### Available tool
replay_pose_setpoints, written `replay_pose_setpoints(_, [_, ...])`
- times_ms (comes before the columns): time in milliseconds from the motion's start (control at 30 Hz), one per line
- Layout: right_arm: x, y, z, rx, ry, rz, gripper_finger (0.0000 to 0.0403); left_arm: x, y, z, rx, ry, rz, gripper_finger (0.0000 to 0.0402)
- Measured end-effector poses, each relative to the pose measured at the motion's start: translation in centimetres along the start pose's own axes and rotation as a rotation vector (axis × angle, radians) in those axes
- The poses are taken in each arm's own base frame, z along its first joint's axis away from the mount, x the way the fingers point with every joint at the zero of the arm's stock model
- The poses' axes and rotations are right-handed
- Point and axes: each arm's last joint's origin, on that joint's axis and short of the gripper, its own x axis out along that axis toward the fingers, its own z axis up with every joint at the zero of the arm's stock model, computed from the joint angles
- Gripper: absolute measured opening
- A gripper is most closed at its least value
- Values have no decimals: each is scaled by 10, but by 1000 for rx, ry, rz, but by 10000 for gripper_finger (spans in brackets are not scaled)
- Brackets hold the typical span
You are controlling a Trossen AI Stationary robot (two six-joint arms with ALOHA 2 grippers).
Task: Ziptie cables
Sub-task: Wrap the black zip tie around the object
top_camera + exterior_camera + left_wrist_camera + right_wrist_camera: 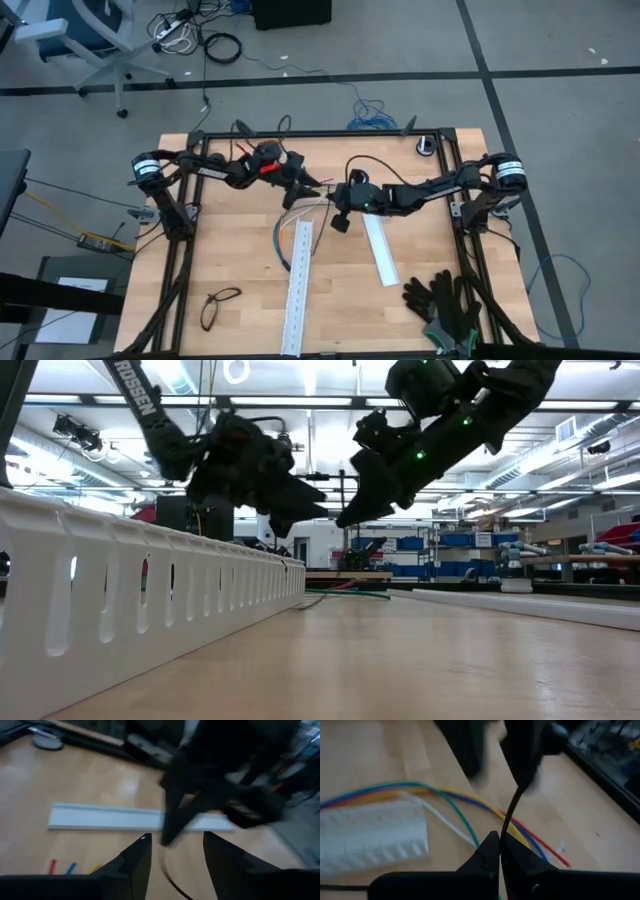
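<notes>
The cables (pixel 288 238) lie in a loose curve on the wood at the far end of the long white rail (pixel 298 285); their coloured wires (pixel 445 802) pass under both grippers. Above them, mid-table, my right gripper (pixel 336 208) is shut on a thin black ziptie (pixel 509 820). My left gripper (pixel 314 185) faces it from the left, open, and the ziptie (pixel 169 872) runs into the gap between its fingers (pixel 172 855). Both grippers hang above the table in the low view, left (pixel 305 505) and right (pixel 348 518). My right gripper pinches the thin black ziptie (pixel 504 837) between its two fingertips, slanting down toward the table's left. The strip is lifted clear of the table and runs on to one finger of the left gripper (pixel 522 770). Whether my left gripper touches it, I cannot tell.
A second, shorter white rail (pixel 380 250) lies to the right of the cables. Black gloves (pixel 445 305) sit at the near right corner and glasses (pixel 220 305) at the near left. A roll of tape (pixel 427 146) rests at the far right. Black frame bars edge the table.
</notes>
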Motion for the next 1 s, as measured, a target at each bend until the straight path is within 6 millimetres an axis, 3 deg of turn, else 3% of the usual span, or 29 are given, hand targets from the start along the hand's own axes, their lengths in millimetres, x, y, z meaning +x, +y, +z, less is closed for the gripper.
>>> replay_pose_setpoints(100, [-6,-11,0,-18,31,2,0,-14,-3,-5,-18,-83,-44,152])
replay_pose_setpoints(233, [-15,-33,-6,11,19,74,0,-42,-20,-8,19,-206,-56,152])
replay_pose_setpoints(433, [-19,-75,-13,68,-58,272,0,-86,-53,-14,31,-346,119,152])
replay_pose_setpoints(633, [-6,-109,-9,79,-111,488,0,-97,-77,-23,-7,-292,354,151])
replay_pose_setpoints(767, [9,-107,-8,85,-120,651,0,-89,-90,-25,27,-203,483,151])
replay_pose_setpoints(1000, [35,-76,-7,76,-119,847,0,-75,-101,-18,119,-259,421,151])
